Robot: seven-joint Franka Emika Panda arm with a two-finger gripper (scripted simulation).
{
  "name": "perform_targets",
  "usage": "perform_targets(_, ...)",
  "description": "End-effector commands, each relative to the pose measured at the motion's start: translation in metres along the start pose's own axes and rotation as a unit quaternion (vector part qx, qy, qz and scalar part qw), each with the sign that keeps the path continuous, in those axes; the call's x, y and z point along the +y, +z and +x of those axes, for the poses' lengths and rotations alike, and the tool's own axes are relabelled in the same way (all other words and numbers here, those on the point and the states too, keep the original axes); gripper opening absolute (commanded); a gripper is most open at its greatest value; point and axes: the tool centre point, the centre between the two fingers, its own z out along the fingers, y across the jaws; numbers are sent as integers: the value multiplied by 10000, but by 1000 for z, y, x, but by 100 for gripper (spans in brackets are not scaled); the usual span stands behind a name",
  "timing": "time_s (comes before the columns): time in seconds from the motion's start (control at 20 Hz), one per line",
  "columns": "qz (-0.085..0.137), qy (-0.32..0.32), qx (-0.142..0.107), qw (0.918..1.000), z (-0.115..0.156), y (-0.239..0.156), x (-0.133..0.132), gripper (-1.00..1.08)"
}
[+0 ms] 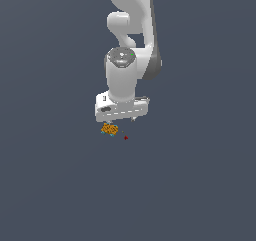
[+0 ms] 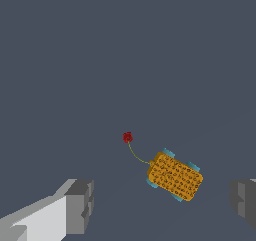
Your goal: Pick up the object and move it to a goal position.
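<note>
One white robot arm (image 1: pixel 131 40) descends from the upper part of the exterior view, its wrist pointing straight down over a plain dark grey floor (image 1: pixel 60 185). No container of any kind shows in either view; the only loose items are a small orange toy car and a tiny red dot.

The toy car (image 1: pixel 110 129) (an orange bumpy block with teal wheels at its edges) lies on the floor just below the gripper (image 1: pixel 122 120), slightly toward the exterior view's left of the hand's middle. It is free of the hand: neither finger touches it. In the wrist view the toy car (image 2: pixel 175 176) lies askew between the two grey fingers (image 2: pixel 80 206), nearer to the finger at the picture's edge (image 2: pixel 243 203) than to the other, with open floor on both sides.

The gripper (image 2: pixel 160 205) stands wide open and holds nothing. In the exterior view the fingers are mostly hidden behind the white hand body, so how far above the floor their tips hang is hard to judge.

The red dot (image 1: pixel 126 137) sits near the toy car, on the exterior view's right of it and apart from it. In the wrist view a thin curved line appears to join the red dot (image 2: pixel 128 137) to the car's near corner.
</note>
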Motion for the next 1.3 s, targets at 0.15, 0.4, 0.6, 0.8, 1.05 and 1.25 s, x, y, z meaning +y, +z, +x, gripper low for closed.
perform_targets(0.15,4,-641,-1,9979,-5,12,6,100)
perform_targets(0.4,12,-1263,3,9920,-9,24,11,100)
perform_targets(0.6,21,-1758,9,9844,-13,34,14,100)
perform_targets(0.8,33,-2250,18,9744,-17,43,18,100)
perform_targets(1.05,48,-2856,34,9583,-22,54,21,100)
perform_targets(1.25,62,-3333,52,9428,-26,63,24,100)
